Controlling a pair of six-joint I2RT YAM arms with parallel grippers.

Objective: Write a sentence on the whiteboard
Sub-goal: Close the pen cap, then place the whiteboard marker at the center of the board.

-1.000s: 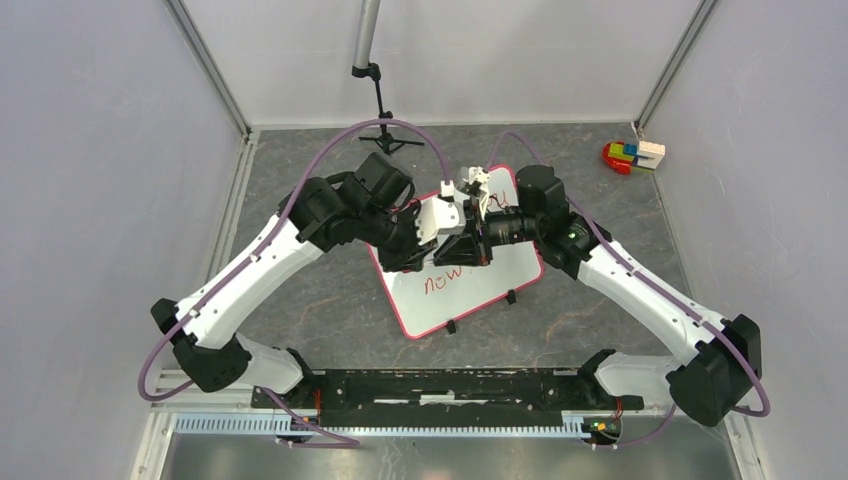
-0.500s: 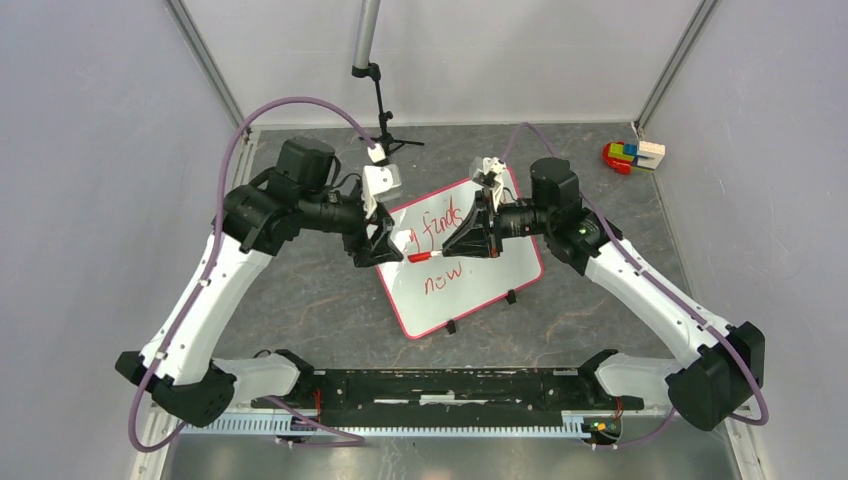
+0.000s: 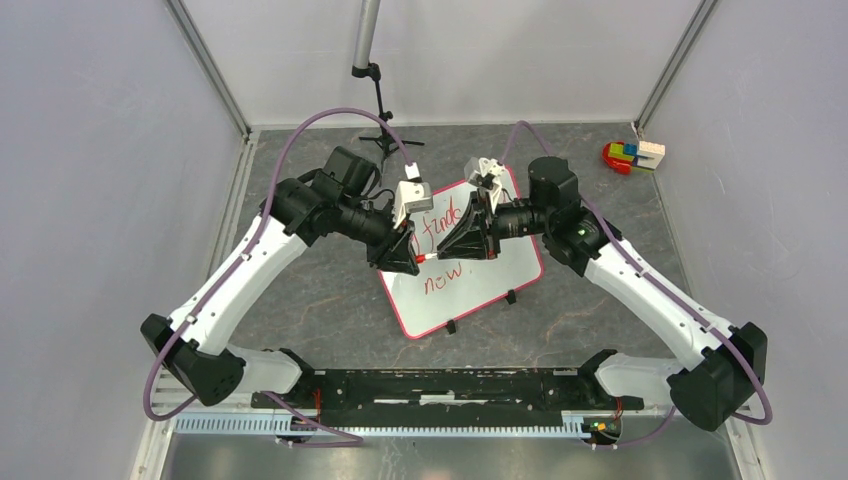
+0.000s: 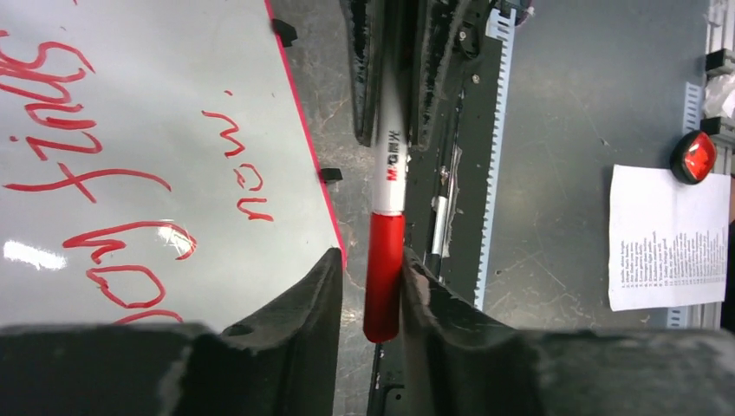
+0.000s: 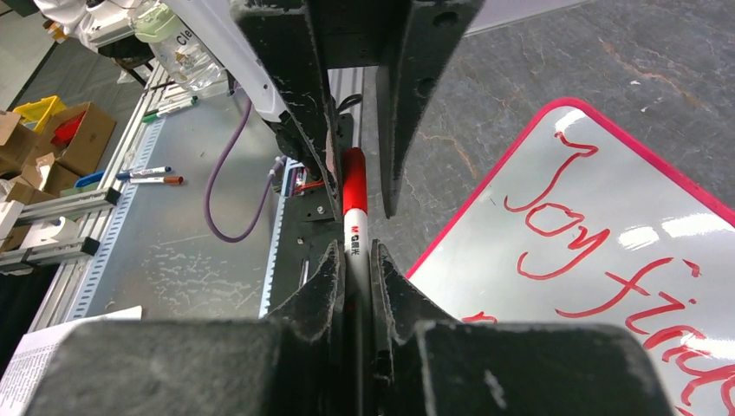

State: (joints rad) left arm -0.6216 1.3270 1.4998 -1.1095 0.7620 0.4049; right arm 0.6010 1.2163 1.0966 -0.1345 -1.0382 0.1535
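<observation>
Table: grey mottled top with pale walls round it; both arm bases are bolted along the near edge.
Left arm: white and black, reaching up and inward over the left edge of the board.
Right arm: reaches in from the other side, so the two wrists face each other over the board.
Whiteboard: lies flat in the middle of the table, turned at an angle, red-pink frame all round, right under both claws.
Sentence: red cursive in two lines; from here I read "Joy finds" above and "now" below.
Left gripper: jaws stand either side of the marker's red cap, one finger against it and a sliver of gap on the other side, so apart rather than clamped.
Right gripper: fingers squeezed tight on the marker's white barrel.
Marker: held level above the board, spanning from one claw to the other.
Cap: red, seated on the marker's end, sitting between the left fingers.
Toy blocks: small coloured cluster in the far right corner, well apart from the board.
Clip feet: two small black ones on the board's near edge.
</observation>
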